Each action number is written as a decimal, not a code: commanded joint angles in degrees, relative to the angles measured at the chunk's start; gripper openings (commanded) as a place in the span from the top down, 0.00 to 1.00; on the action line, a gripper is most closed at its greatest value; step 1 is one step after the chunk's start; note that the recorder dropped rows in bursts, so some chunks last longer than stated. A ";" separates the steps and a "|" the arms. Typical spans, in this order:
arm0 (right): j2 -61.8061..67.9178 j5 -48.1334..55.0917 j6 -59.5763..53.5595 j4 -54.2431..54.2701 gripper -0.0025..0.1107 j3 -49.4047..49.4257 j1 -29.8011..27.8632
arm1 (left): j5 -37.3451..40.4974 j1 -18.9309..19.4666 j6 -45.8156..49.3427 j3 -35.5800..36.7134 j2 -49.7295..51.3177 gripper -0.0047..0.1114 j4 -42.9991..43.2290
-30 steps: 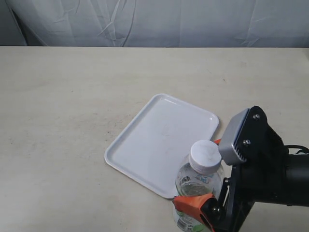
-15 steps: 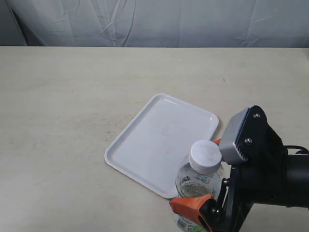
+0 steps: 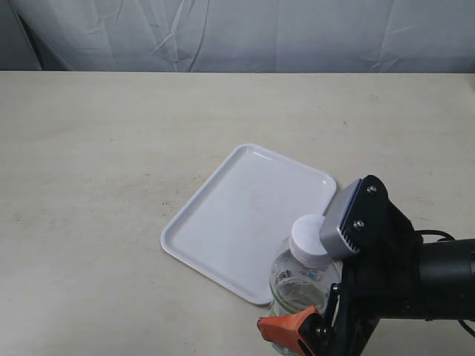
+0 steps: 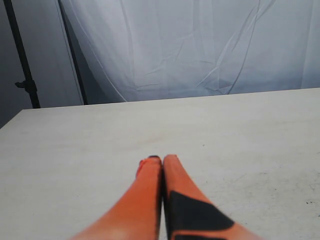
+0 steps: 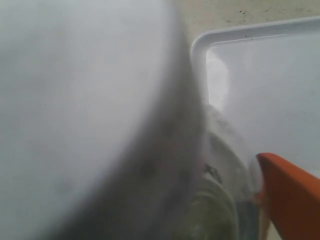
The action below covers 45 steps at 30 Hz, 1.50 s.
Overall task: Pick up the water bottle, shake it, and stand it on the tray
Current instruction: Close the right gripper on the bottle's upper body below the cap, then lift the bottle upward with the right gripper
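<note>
The water bottle (image 3: 300, 278), clear with a white cap (image 3: 306, 239), is upright at the tray's near right corner, its base cut off by the frame edge. My right gripper (image 3: 303, 315) is open around its labelled body; one orange finger (image 3: 286, 328) shows in front and the other is hidden. The white tray (image 3: 245, 215) lies flat on the table with nothing on it. In the right wrist view the blurred cap (image 5: 85, 100) fills most of the picture, with the tray rim (image 5: 200, 50) and an orange finger (image 5: 290, 195) beyond. My left gripper (image 4: 162, 159) is shut on nothing, over bare table.
A pale table top (image 3: 96, 148) runs to a white cloth backdrop (image 3: 245, 33) at the far edge. The black right arm body (image 3: 415, 285) fills the lower right corner. A dark stand pole (image 4: 20, 55) rises beside the table in the left wrist view.
The right arm has shifted left and lower in the exterior view, bottle not yet gripped; its grey wrist housing now overlaps the cap's right side. The tray has not moved.
</note>
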 commanded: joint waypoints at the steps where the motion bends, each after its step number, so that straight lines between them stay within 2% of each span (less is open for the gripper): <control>1: 0.29 -0.20 -1.14 0.49 0.06 -0.08 0.26 | -0.72 -0.40 -0.15 0.16 -0.24 0.94 0.01; 31: 0.29 -1.24 -3.50 4.82 0.08 -0.08 0.26 | -0.72 -0.40 -0.15 0.16 -0.24 0.94 0.01; 32: 0.29 -1.24 -3.50 4.82 0.12 -0.08 0.26 | -0.72 -0.40 -0.15 0.16 -0.24 0.94 0.01; 33: 0.29 -1.24 -3.50 4.66 0.21 -0.08 0.26 | -0.72 -0.40 -0.15 0.16 -0.24 0.94 0.01; 34: 0.29 -1.24 -3.88 4.04 0.35 -0.08 0.26 | -0.72 -0.40 -0.15 0.16 -0.24 0.94 0.01; 37: 0.29 -0.59 -3.73 1.59 0.95 -0.08 0.26 | -0.72 -0.40 -0.15 0.16 -0.24 0.94 0.01; 42: 0.29 0.75 -1.73 1.21 0.98 -0.08 0.26 | -0.72 -0.40 -0.15 0.16 -0.24 0.94 0.01; 45: 0.17 0.85 0.03 6.59 0.99 -0.08 0.26 | -0.72 -0.40 -0.15 0.16 -0.24 0.94 0.01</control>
